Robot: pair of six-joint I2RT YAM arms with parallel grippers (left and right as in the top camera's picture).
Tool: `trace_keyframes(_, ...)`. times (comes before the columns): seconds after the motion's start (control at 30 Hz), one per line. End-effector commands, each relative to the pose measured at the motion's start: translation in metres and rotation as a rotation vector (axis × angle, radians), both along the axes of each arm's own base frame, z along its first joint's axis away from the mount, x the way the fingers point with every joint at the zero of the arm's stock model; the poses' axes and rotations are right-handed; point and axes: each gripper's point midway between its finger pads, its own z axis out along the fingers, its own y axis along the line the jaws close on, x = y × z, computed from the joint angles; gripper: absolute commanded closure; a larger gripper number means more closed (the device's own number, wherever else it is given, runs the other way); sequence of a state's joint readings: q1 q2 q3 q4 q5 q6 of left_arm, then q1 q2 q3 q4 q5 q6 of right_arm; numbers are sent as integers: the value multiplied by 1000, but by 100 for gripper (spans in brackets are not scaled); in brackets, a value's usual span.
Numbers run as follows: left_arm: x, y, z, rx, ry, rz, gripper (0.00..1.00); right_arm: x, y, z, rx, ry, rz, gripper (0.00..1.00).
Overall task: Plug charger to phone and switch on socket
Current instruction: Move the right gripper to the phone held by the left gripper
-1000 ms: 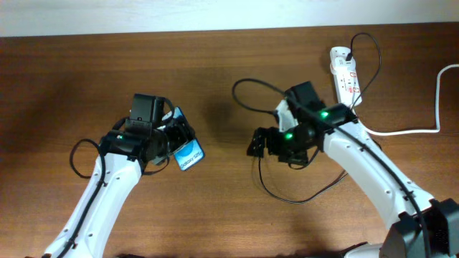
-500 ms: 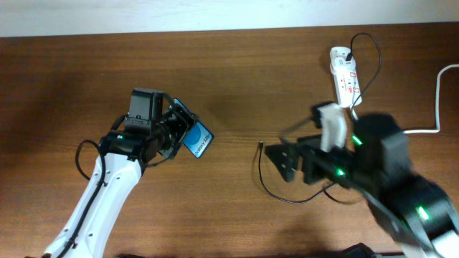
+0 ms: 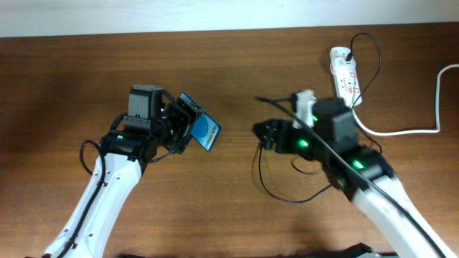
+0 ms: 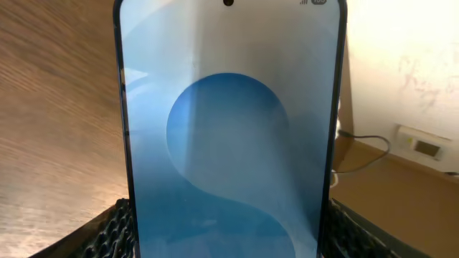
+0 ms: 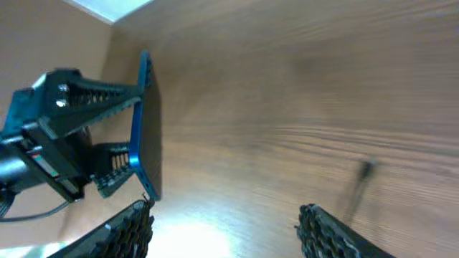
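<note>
Here is the socket [image 3: 345, 77] at the far right of the table [image 3: 237, 64], and the black plug end of the charger [image 3: 287, 202] sits in its far end. The thin cable loops away over the wood towards the near side.

The left gripper [image 3: 188, 127] is clamped on the phone [image 3: 206, 129] by its lower part. The phone is held up off the wood and tilted, and its blue screen fills the left wrist view. The right gripper [image 3: 262, 136] hangs well above the table, left of the socket. Its fingers [image 5: 125, 231] are spread with nothing between them. A dark, blurred connector tip [image 5: 364, 169] lies on the wood ahead of them.

The surface is brown wood grain with a pale wall [image 3: 215, 14] along its far edge. Past the phone, the left wrist camera catches a light wall with a small fitting on it.

The count is one phone, one socket, one black charger cable, one thick white cord [image 3: 401, 132] running off to the right, and two arms.
</note>
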State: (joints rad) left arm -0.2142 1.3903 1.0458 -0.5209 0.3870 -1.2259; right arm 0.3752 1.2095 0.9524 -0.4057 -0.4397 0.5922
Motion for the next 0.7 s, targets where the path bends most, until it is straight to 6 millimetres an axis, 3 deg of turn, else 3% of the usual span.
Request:
trace_keyframes(0.0,5,-5,27,-61,-46,18,55,-11,48,4,139,-38,285,19)
trace_keyframes(0.1,9,-6,31,-78,-56,33,55,-5,57,-3,91,-68,258,15)
trace_keyframes(0.43,18,-8,41,-132,-81,69,57,-16,88,-3,-8,-183,285,11)
trace_keyframes(0.67,15,-13,43,-156,-73,42,56,1,91,1,-68,-275,185,11)
